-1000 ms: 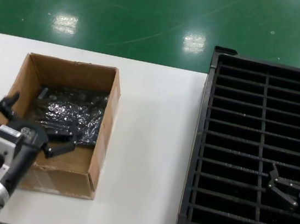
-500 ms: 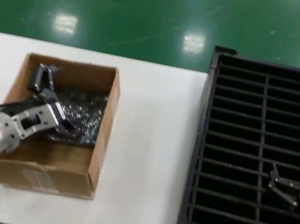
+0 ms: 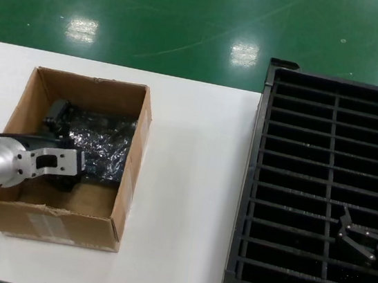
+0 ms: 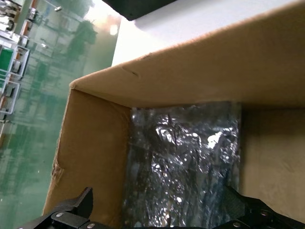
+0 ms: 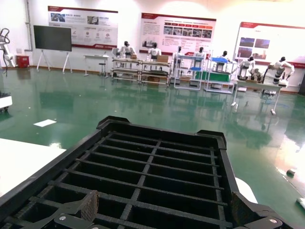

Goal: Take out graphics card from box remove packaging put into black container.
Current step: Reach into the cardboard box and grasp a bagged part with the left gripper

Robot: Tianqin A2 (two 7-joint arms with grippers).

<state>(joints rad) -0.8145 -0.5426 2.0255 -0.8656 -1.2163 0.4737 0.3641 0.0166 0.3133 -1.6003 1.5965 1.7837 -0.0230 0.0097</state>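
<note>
The task is at its very start. The left gripper (image 3: 58, 116) is down inside the box (image 3: 127, 175), its jaws spread wide, as the left wrist view shows: one dark fingertip sits at each lower corner of that picture with the crinkly bagged cards (image 4: 183, 162) lying between and just ahead of them, not yet pinched. In the head view the shiny silver-grey plastic (image 3: 101, 145) lies on the box floor just beyond and beside the jaws, toward the far half of the carton. No bare graphics card can be seen; whatever card is there is still wrapped, and how many bags lie in the heap cannot be told.

The right gripper (image 3: 357, 240) hangs over the black container (image 3: 252, 192), well apart from the left jaws, with its jaws open and nothing held; the right wrist view shows only bare ribs (image 5: 157, 176) ahead of its fingertips. Every slot in view holds nothing.

So nothing is done yet. Still to come, by this reading: closing on a bag, lifting it clear of the box walls, stripping the packaging, and slotting the card between the ribs. The white bench (image 3: 181, 203) between box and container carries nothing
</note>
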